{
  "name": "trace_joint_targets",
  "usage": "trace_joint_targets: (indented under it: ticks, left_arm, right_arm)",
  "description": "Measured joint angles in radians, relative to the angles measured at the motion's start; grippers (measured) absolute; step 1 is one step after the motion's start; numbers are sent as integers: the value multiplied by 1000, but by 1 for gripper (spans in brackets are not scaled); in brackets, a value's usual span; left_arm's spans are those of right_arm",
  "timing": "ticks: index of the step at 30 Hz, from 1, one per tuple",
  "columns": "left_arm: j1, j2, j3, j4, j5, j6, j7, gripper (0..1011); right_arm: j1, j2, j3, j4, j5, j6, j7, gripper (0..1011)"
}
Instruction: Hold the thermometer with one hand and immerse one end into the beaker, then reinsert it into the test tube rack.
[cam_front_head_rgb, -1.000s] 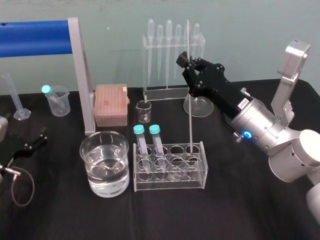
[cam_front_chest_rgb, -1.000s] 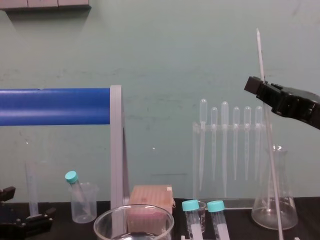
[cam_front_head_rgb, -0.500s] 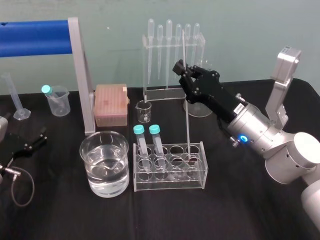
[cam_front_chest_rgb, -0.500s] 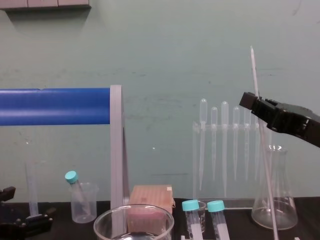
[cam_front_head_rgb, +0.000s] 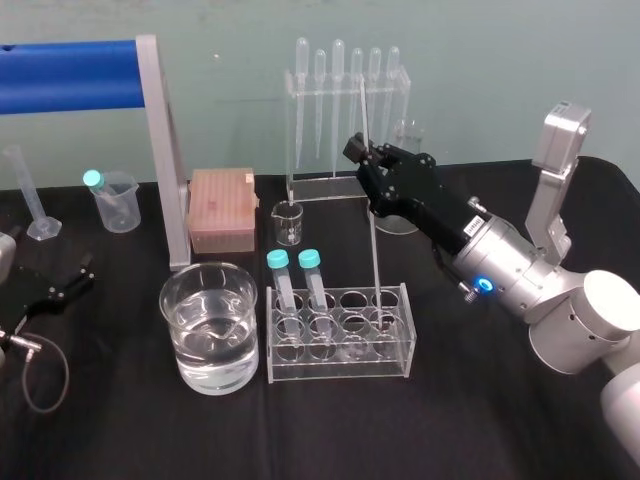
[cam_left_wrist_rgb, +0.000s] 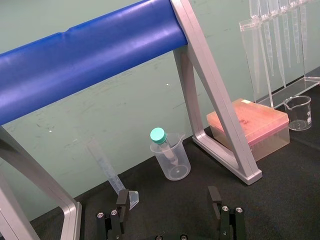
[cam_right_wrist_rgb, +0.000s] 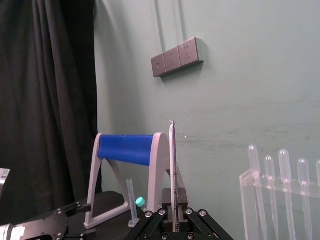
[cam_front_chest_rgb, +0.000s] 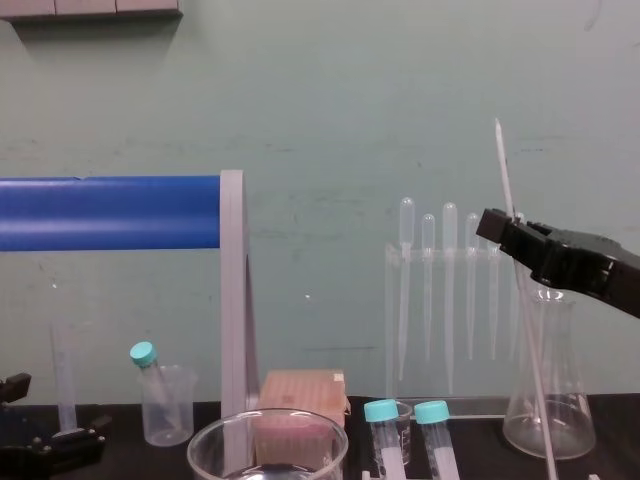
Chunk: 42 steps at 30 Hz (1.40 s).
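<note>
The thermometer (cam_front_head_rgb: 375, 250) stands nearly upright, leaning a little, with its lower end inside the rightmost hole of the clear test tube rack (cam_front_head_rgb: 340, 368). My right gripper (cam_front_head_rgb: 362, 155) is shut on the thermometer's upper part, and the top of the rod sticks out above the fingers (cam_right_wrist_rgb: 167, 197). The chest view has the thermometer (cam_front_chest_rgb: 535, 370) running down past the right gripper (cam_front_chest_rgb: 502, 228). The beaker (cam_front_head_rgb: 180, 350), part full of water, sits just left of the rack; its rim (cam_front_chest_rgb: 268, 415) is low in the chest view. My left gripper (cam_left_wrist_rgb: 168, 205) rests open at the table's left edge.
Two teal-capped tubes (cam_front_head_rgb: 295, 275) stand in the rack's left holes. Behind it are a small beaker (cam_front_head_rgb: 288, 222), a pipette stand (cam_front_head_rgb: 345, 110) and a conical flask (cam_front_chest_rgb: 548, 420). A pink box (cam_front_head_rgb: 222, 208), a blue-barred frame (cam_front_head_rgb: 160, 150) and a plastic beaker (cam_front_head_rgb: 112, 200) lie to the left.
The right gripper has come down and to the left with the thermometer, whose lower end now sits deeper in the rack. The left arm has not moved.
</note>
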<state>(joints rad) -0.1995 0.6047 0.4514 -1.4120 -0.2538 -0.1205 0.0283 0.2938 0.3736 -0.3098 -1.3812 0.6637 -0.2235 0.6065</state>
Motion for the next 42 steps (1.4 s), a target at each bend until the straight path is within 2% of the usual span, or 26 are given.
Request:
trace_joint_targets:
  ticks: [42]
  left_arm:
    - [0,0,0,0,0,0,0,1008]
  right_arm:
    - [0,1,0,-1,-1,3,-4,53]
